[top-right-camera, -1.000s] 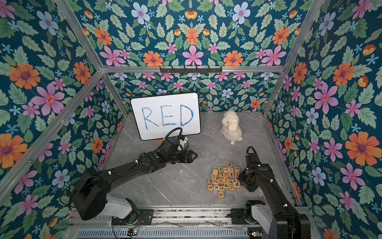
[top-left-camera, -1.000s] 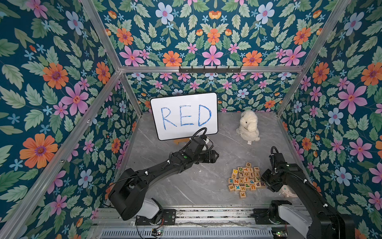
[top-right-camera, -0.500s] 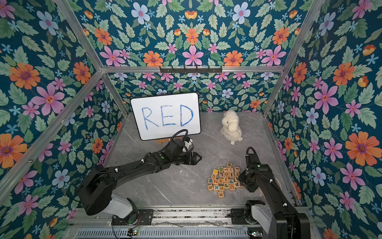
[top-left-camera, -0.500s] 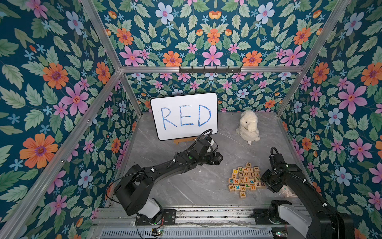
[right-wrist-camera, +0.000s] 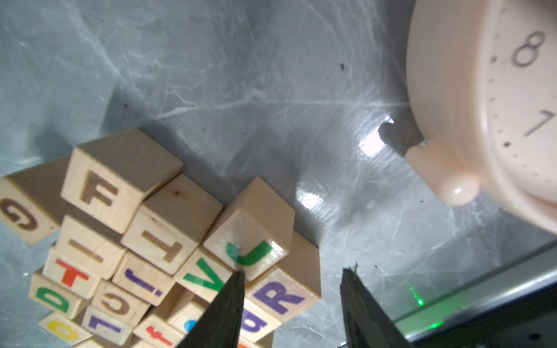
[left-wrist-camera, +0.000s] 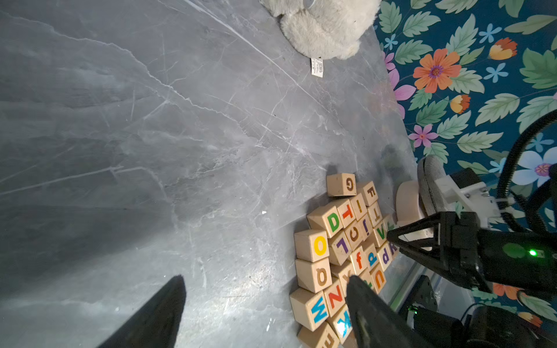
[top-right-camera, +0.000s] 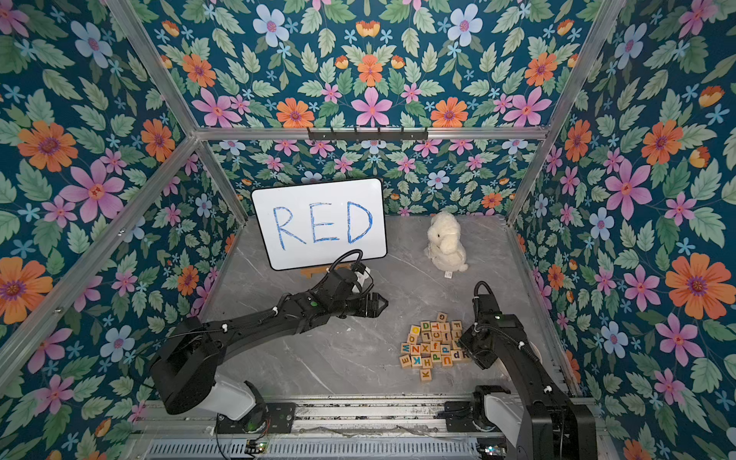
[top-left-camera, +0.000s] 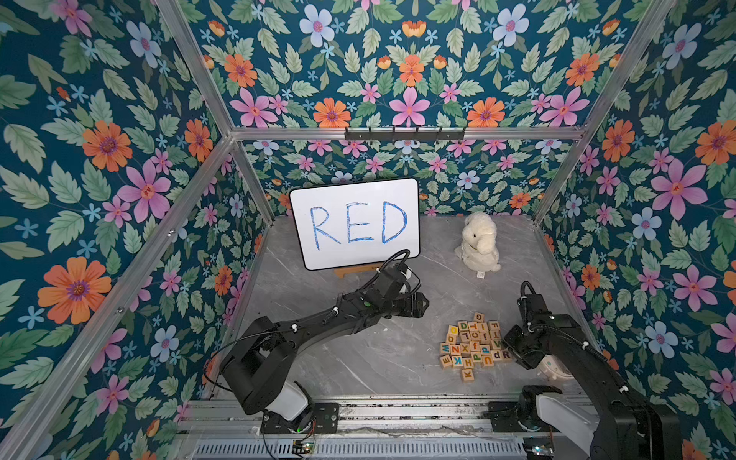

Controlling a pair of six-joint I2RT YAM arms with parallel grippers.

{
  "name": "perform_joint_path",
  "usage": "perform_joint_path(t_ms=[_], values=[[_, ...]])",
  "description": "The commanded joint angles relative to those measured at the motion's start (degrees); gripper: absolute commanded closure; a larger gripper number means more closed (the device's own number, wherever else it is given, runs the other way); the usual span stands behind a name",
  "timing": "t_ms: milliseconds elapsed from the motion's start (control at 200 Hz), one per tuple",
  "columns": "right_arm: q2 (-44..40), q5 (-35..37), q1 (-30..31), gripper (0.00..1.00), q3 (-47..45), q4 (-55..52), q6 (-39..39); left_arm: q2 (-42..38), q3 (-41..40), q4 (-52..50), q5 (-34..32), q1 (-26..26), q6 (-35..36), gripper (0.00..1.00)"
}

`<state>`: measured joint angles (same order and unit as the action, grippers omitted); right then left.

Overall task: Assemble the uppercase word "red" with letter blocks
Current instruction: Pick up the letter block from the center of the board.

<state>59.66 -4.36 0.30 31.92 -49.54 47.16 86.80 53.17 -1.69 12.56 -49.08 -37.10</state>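
Step in hand: first pick, the R. Nothing of the word is laid out yet. All the letter blocks (top-left-camera: 474, 346) sit in one tight pile on the grey table (top-left-camera: 338, 358), on the right arm's side, well apart from the whiteboard (top-left-camera: 354, 223) reading RED.

The right gripper (right-wrist-camera: 293, 271) is down at the pile's outer edge with its jaws parted, straddling the purple R block (right-wrist-camera: 278, 296). One fingertip sits at the seam where R meets the green V block (right-wrist-camera: 205, 278) and the green J block (right-wrist-camera: 250, 244). The other is out over bare table. There's a gap on that outer side, so we read it as not clamped yet.

The left gripper (left-wrist-camera: 265, 278) hangs just beside the pile, jaws apart and empty.

The green D block (left-wrist-camera: 333, 221) is on the pile's far side. What looks like the E block (top-left-camera: 446, 361) is at the near corner away from R.

Next, we think: close on R and lift straight up. The neighbours touch it, so V or J may drag along. The clock (right-wrist-camera: 497, 105) stands near the outer finger, so we keep clear of it. Then carry R to open table.
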Motion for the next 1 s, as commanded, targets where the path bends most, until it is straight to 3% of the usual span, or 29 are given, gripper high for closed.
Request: perform_joint_path(t_ms=[0,315,745,995], values=[[0.5,-0.6,0.1,0.48,0.0,-0.5,-0.4,-0.2,0.1,0.3,-1.3,-0.1,0.1,0.14],[-1.2,-1.3,0.1,0.56,-0.2,-1.9,0.2,0.0,1.1,-1.6,-3.4,-0.1,0.4,0.14],[0.4,0.2,2.1,0.56,0.5,-3.1,0.8,-0.9,0.4,-2.2,-4.7,-0.1,1.3,0.14],[0.3,2.9,2.8,0.56,1.2,-4.6,2.1,-0.8,1.1,-5.0,-9.8,-0.1,1.3,0.14]])
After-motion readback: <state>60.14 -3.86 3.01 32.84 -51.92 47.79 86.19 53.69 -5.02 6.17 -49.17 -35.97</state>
